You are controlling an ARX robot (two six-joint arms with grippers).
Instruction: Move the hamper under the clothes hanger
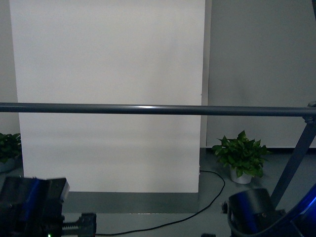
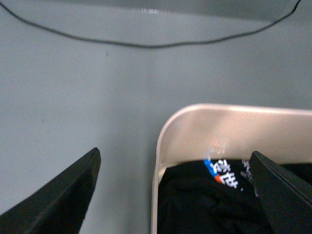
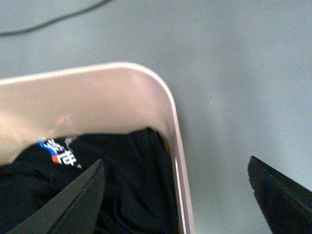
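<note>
The hamper is a cream-beige bin seen from above in both wrist views. One rounded corner of its rim shows in the left wrist view (image 2: 195, 114), another in the right wrist view (image 3: 146, 78). Crumpled black clothing (image 2: 195, 204) with a white, blue and orange print lies inside it, and also shows in the right wrist view (image 3: 122, 185). My left gripper (image 2: 173, 195) is open, its fingers straddling one side rim. My right gripper (image 3: 178, 195) is open, straddling the opposite side rim. The clothes hanger is out of view. The hamper does not show in the front view.
A grey horizontal rail (image 1: 148, 109) crosses the front view, with a slanted leg (image 1: 296, 158) at the right. A white panel (image 1: 108, 74) stands behind it. A potted plant (image 1: 241, 157) stands at the right, another (image 1: 9, 148) at the left. A black cable (image 1: 187, 215) lies on the grey floor.
</note>
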